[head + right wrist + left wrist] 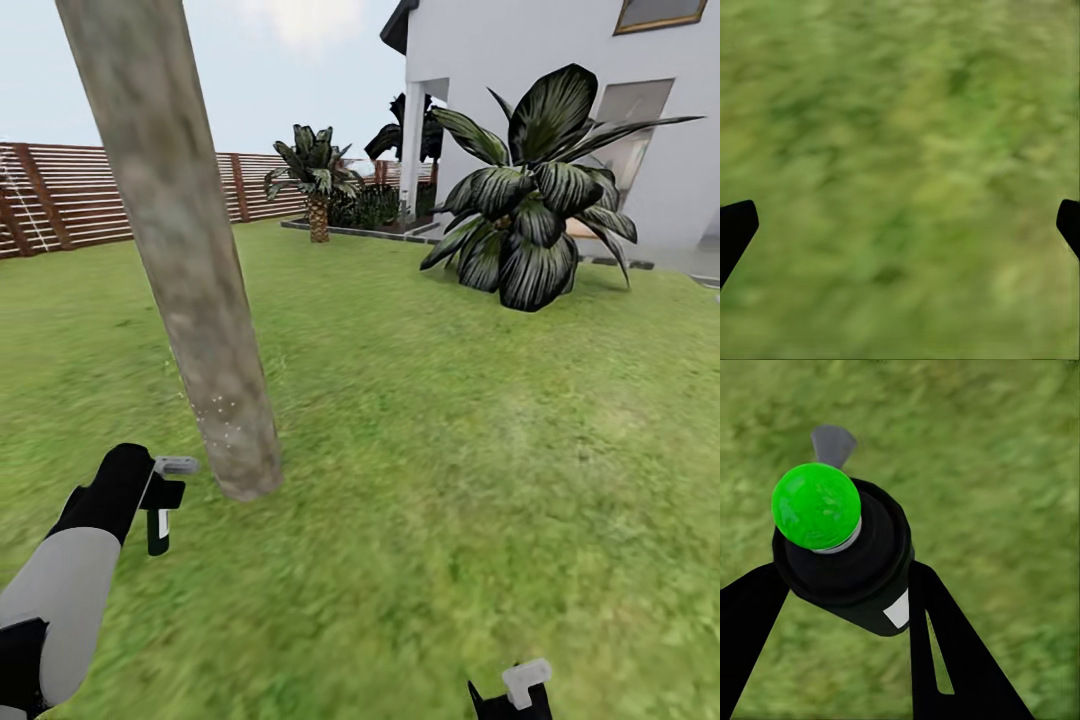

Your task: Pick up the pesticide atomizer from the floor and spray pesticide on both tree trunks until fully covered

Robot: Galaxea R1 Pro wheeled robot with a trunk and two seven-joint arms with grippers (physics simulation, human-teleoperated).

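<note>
Head view: left gripper (160, 500) clamped on pesticide atomizer (160, 520), grey nozzle aimed at tree trunk (190, 290) just beside it, low down; faint white specks on bark there. Left wrist view: fingers (945, 660) hug bottle body. Right gripper (515, 695) spread wide, nothing in it, over lawn (450, 450). Risks: spray landing only low, upper trunk left bare; nozzle near bark, could bump it, twist bottle in grip.

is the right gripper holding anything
No, the right gripper has its fingers spread wide, with just grass between them.
</note>
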